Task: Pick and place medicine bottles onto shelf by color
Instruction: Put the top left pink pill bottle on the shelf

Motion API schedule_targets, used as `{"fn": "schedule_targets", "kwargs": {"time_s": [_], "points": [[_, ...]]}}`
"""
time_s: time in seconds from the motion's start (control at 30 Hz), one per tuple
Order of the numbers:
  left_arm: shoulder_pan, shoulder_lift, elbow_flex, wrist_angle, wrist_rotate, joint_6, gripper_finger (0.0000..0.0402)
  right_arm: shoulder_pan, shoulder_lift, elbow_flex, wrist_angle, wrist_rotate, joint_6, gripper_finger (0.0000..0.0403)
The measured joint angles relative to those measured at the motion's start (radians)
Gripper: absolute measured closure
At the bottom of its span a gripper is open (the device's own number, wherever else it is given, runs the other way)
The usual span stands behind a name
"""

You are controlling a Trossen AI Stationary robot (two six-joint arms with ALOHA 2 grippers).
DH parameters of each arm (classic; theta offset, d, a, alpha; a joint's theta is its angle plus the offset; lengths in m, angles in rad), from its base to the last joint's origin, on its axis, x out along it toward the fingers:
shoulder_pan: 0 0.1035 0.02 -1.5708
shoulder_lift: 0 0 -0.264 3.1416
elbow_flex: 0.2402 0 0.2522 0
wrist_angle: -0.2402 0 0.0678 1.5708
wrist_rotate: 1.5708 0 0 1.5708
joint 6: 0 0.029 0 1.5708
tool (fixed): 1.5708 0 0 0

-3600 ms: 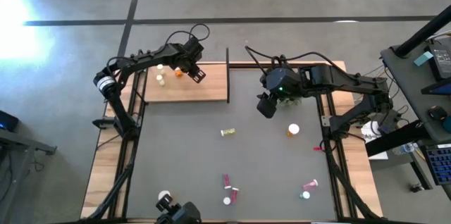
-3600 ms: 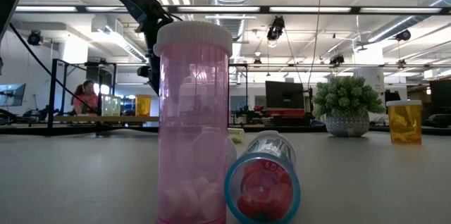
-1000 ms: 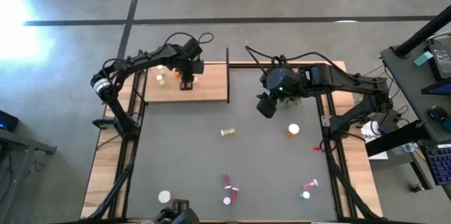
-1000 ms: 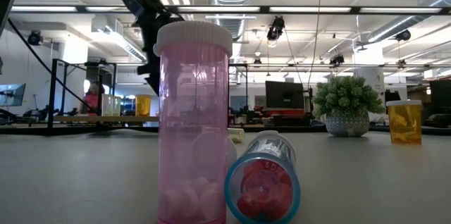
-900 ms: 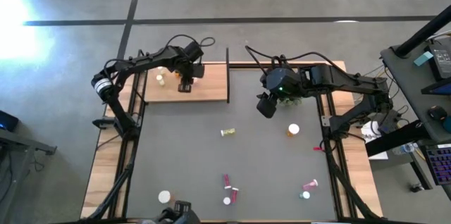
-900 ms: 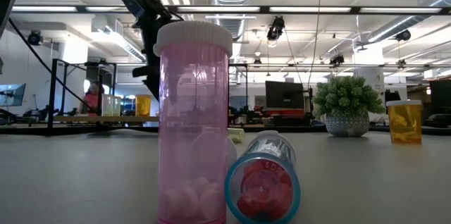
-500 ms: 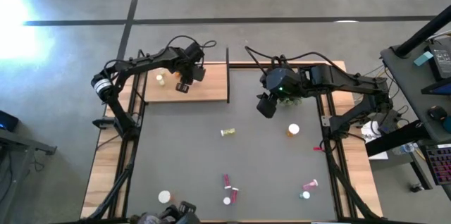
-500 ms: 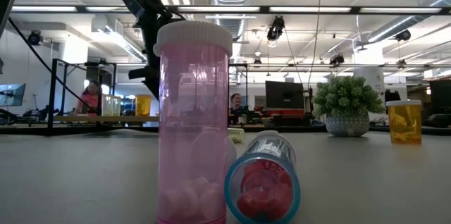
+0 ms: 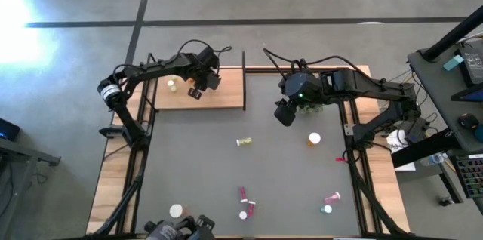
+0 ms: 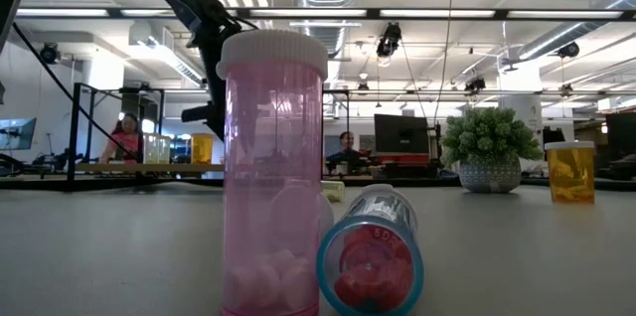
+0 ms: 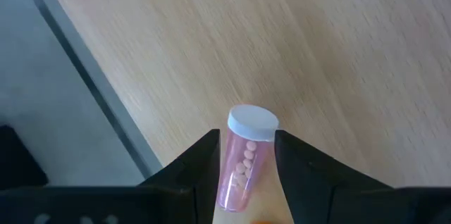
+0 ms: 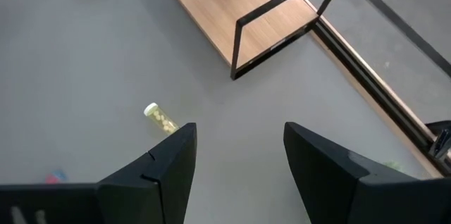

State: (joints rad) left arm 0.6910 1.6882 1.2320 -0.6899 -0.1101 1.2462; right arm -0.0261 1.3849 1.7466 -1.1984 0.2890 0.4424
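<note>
I see the left claw (image 11: 245, 175) clamped on a pale pink, white-capped bottle (image 11: 243, 157) above the light-wood shelf (image 11: 338, 55); right claw (image 12: 236, 157) parted, empty.

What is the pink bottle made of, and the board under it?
The small see-through pink bottle with a white cap, between the left pincer's fingers, looks like smooth plastic: pills show through. The flat pale board looks like matte wood, with grain lines.
</note>
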Motion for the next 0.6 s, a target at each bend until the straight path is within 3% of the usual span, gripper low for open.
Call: {"fn": "schedule_targets", "kwargs": {"time_s": [0.6], "points": [[0.010,0.073,0.000,0.014,-0.005,0.017,0.0283,0.000,0.000,0.000,0.002,0.000,0.011,0.0197]]}}
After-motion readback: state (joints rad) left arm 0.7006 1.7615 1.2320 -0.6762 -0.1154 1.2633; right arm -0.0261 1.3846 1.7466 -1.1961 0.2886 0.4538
